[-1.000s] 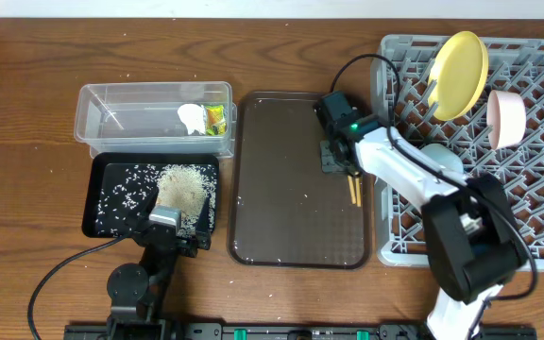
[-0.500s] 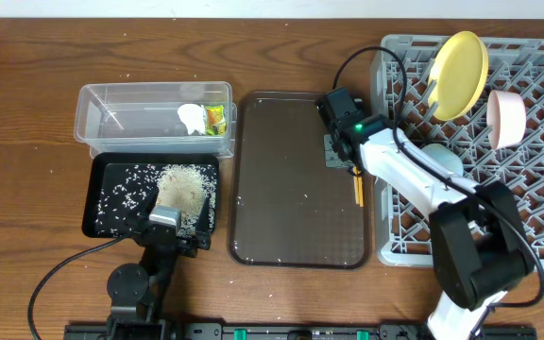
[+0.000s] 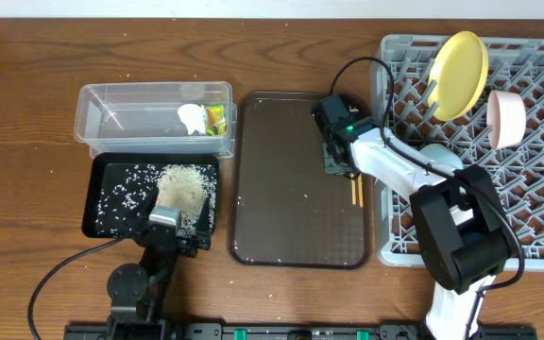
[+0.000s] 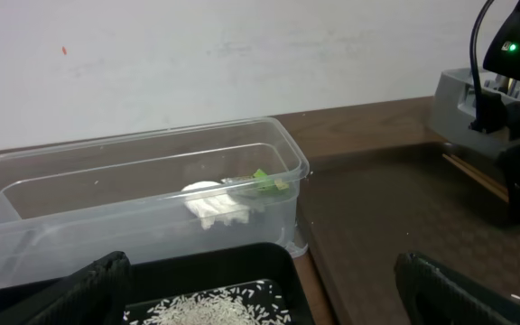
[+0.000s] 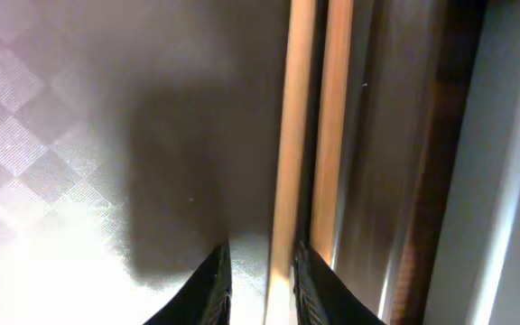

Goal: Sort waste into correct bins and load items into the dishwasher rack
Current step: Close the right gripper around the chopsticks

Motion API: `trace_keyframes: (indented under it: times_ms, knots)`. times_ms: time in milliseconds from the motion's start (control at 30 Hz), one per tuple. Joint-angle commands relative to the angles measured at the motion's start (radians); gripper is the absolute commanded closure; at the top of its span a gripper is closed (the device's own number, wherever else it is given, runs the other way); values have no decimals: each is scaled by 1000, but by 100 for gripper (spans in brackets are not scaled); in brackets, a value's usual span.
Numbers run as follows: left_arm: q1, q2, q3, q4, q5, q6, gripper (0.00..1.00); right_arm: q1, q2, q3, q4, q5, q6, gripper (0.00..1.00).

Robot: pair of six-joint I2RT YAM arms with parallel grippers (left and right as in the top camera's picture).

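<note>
Where right gripper (image 5: 262, 278) gapes — one chopstick (image 5: 289, 135) between fingertips.

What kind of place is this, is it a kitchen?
Probably not a real kitchen, more likely a robot practice table set up like one. A grey dishwasher rack holds a yellow plate, a robot arm reaches over the wooden table, and the white wall behind is bare.
</note>
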Motion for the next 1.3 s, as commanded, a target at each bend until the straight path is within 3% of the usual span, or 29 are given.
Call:
trace_keyframes:
  times_ms: [0, 167, 467, 733, 1033, 1067, 1100, 1167, 1267]
  knots:
    - [6, -3, -26, -18, 20, 10, 5, -5, 16, -7, -5, 10, 3, 88]
    - [6, -3, -26, -18, 20, 10, 5, -5, 17, -23, -4, -130, 5, 99]
    - [6, -3, -26, -18, 20, 10, 5, -40, -100, 2, -10, -216, -12, 99]
    - [6, -3, -26, -18, 20, 10, 5, -201, -321, 11, 11, -230, -143, 99]
    - [6, -3, -26, -18, 20, 10, 5, -336, -308, 10, -38, -311, -234, 99]
    - [6, -3, -26, -18, 20, 10, 5, -333, -303, 10, -45, -312, -245, 96]
    - [6, -3, -26, -18, 20, 10, 5, -327, -303, 10, -50, -312, -253, 82]
    - [6, -3, -26, -18, 20, 10, 5, -302, -309, 11, -53, -312, -267, 63]
    - [6, -3, -26, -18, 20, 10, 5, -248, -329, 11, -43, -312, -275, 61]
